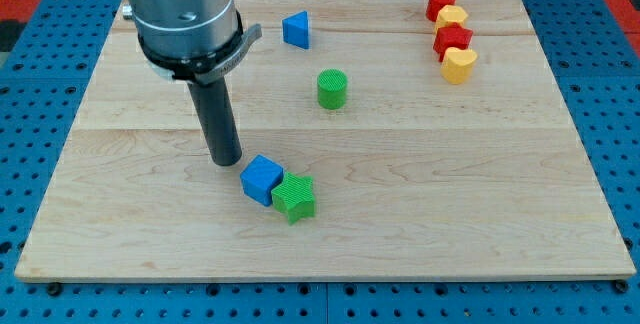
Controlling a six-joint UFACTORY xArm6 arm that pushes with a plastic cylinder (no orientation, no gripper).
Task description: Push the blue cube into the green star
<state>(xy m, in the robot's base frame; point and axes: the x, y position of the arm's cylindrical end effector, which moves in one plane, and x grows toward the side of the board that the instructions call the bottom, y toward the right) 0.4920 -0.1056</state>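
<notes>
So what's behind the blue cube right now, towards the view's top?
My tip stands just up-left of the blue cube, apart from it as far as I can tell. The green star touches the cube's lower-right side. The board directly behind the cube is bare.

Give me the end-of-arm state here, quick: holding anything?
No gripper, holds nothing: my tip rests just up-left of the blue cube, which touches the green star.
</notes>
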